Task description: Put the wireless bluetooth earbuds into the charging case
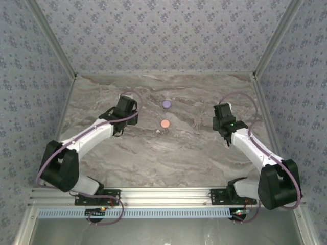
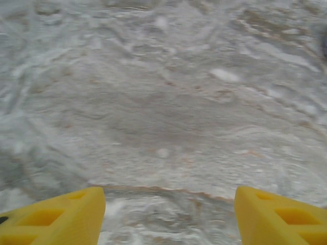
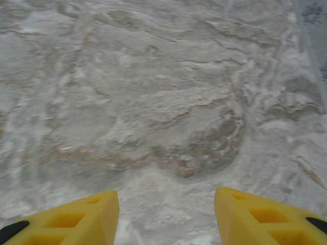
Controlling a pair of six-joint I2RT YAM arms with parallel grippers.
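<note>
Closest to where I stood, a silver aluminium rail (image 1: pixel 163 196) ran along the near edge, with both black arm bases bolted onto it. Beyond it spread the grey marble-patterned tabletop (image 1: pixel 168 158), boxed in on three sides by blue-grey flowered wall panels (image 1: pixel 163 35).

The white-and-black left arm (image 1: pixel 87 138) reached in towards the left of the middle, and the right arm (image 1: pixel 250 145) mirrored it on the other side. The left pincer (image 2: pixel 168 204) was released, its yellow fingers standing wide apart with bare marble between them. The right pincer (image 3: pixel 166 204) was the same: parted, holding nothing, over a brown-veined patch of the stone.

Between the two arms, about mid-table, lay a round salmon-pink disc (image 1: pixel 164 124). A round purple disc (image 1: pixel 166 103) lay a little farther back, apart from it. Just beside the pink disc, at its near-left edge, sat a tiny pale wireless earbud (image 1: pixel 158 131), too small for me to make out its shape. Both pincers were well apart from it, with open marble lying between them and the discs.
</note>
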